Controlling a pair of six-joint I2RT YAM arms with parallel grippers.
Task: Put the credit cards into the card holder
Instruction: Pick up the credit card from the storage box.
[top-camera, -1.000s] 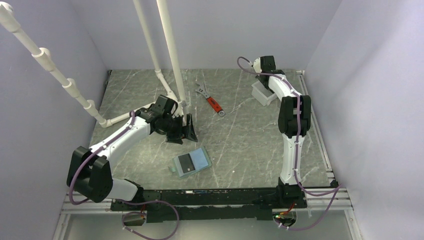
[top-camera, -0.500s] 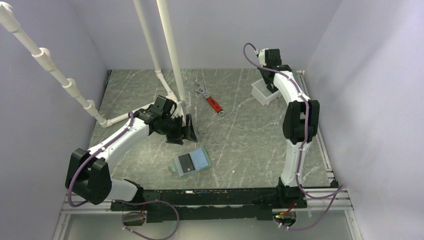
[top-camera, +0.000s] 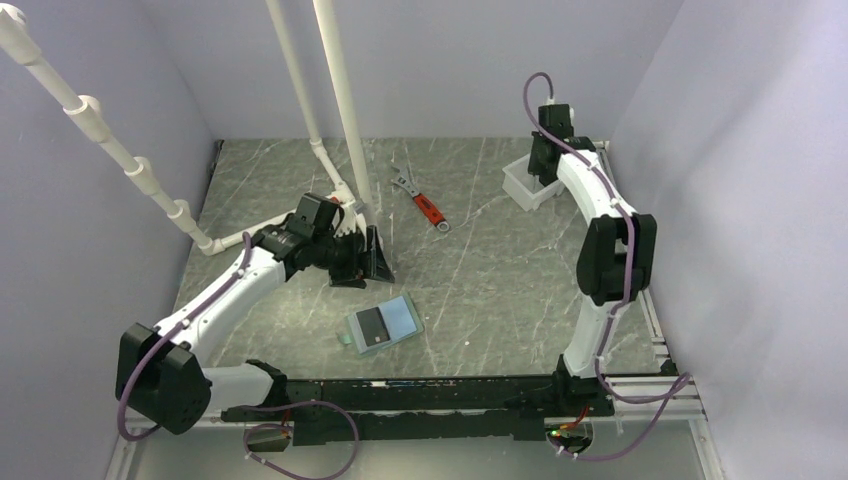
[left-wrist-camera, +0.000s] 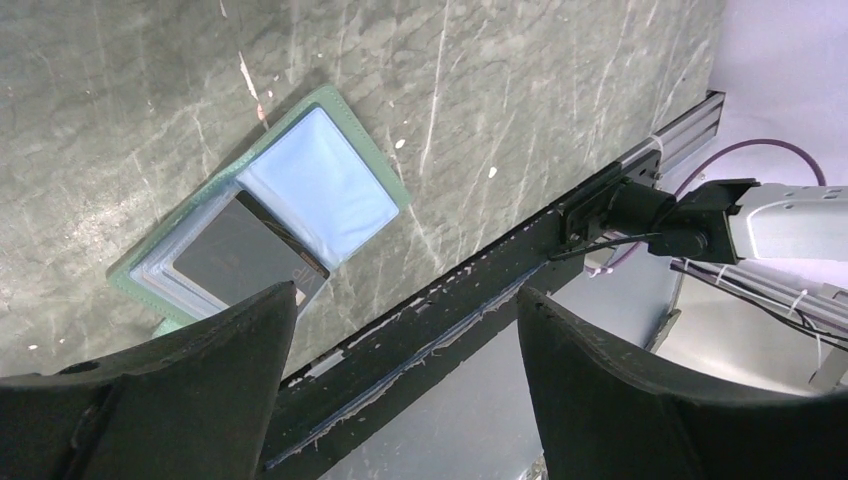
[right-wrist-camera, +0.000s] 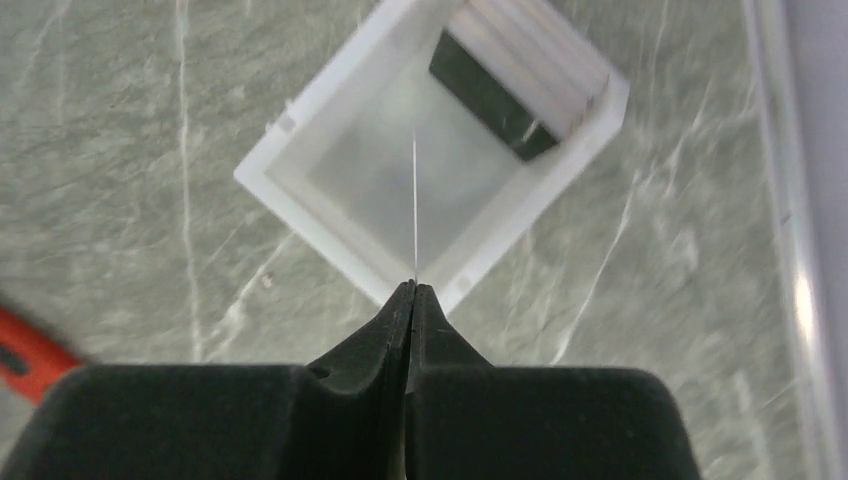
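You've got the card holder (top-camera: 383, 325) lying open and flat near the front of the table (top-camera: 500, 280), a dark card (left-wrist-camera: 240, 258) in one half and an empty light blue pocket (left-wrist-camera: 320, 185) in the other. A second card (right-wrist-camera: 414, 200) shows edge-on, pinched in the right gripper (right-wrist-camera: 412, 288).

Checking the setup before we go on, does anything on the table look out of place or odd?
A red-handled adjustable wrench lies on the grey marbled table, unrelated to cards. The grey-green folding wallet lies open and skewed. Nothing looks spilled or damaged.
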